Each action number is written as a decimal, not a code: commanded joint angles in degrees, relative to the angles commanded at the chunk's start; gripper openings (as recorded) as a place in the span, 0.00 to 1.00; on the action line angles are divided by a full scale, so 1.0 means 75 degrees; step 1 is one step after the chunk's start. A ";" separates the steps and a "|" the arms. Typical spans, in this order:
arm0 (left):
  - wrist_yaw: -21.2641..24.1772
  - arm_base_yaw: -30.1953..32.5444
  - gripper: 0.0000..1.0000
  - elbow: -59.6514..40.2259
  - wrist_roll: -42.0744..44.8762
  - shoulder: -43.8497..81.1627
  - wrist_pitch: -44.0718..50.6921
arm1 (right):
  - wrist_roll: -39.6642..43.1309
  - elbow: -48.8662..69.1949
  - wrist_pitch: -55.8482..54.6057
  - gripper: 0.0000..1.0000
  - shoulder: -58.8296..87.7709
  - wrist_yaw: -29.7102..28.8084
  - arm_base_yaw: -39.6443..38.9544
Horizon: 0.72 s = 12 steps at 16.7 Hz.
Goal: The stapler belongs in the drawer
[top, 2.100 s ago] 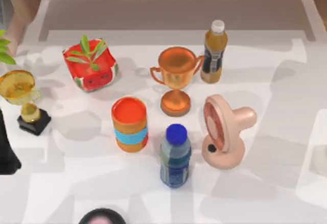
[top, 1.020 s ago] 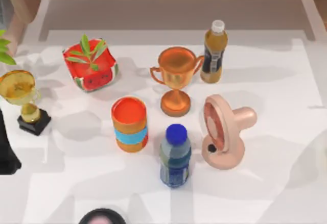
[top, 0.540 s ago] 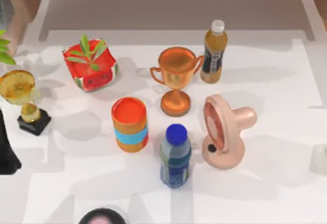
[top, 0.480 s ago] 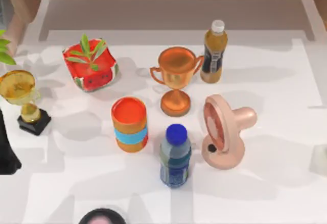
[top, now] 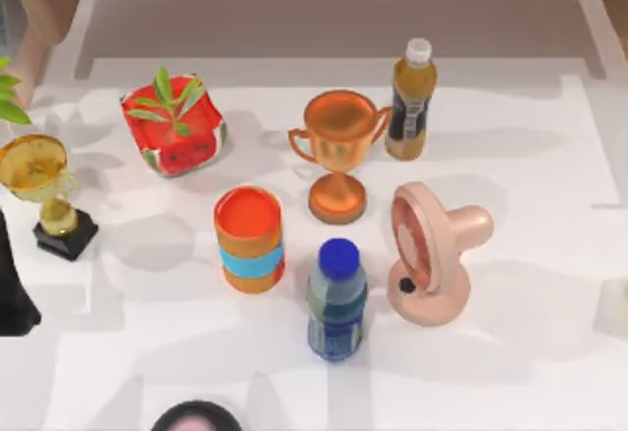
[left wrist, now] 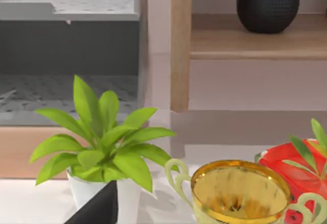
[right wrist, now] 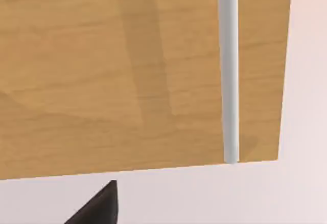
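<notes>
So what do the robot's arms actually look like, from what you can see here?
Very little of them is in frame. The left arm is a plain, matte black curved shape at the left edge of the top view, with no cables or markings on it. Each wrist view has a black, pointed wedge at its bottom edge, a finger on the left and another finger on the right, equally plain.

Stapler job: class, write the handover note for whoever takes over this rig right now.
Left gripper: parked at the table's left edge beside the gold trophy; open or shut, cannot tell.
Right gripper: faces a wooden panel with a grey bar handle, likely the drawer front; apart from the handle; open or shut, cannot tell.
Done: nothing confirmed.
Left: locate the stapler, pull the drawer open, put it in.
</notes>
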State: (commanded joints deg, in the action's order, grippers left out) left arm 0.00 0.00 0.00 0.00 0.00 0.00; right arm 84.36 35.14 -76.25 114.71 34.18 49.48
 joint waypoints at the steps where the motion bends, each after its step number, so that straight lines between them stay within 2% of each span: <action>1: 0.0000 0.0000 1.00 0.0000 0.0000 0.0000 0.0000 | 0.0151 -0.0337 -0.0501 1.00 0.0050 0.0196 -0.0151; 6: 0.0000 0.0000 1.00 0.0000 0.0000 0.0000 0.0000 | 0.0579 -0.1306 -0.2056 1.00 0.0240 0.0851 -0.0826; 12: 0.0000 0.0000 1.00 0.0000 0.0000 0.0000 0.0000 | 0.0597 -0.1347 -0.2148 1.00 0.0236 0.0889 -0.0855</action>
State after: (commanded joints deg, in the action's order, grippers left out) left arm 0.00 0.00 0.00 0.00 0.00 0.00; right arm 88.84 25.04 -92.36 116.48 40.85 43.06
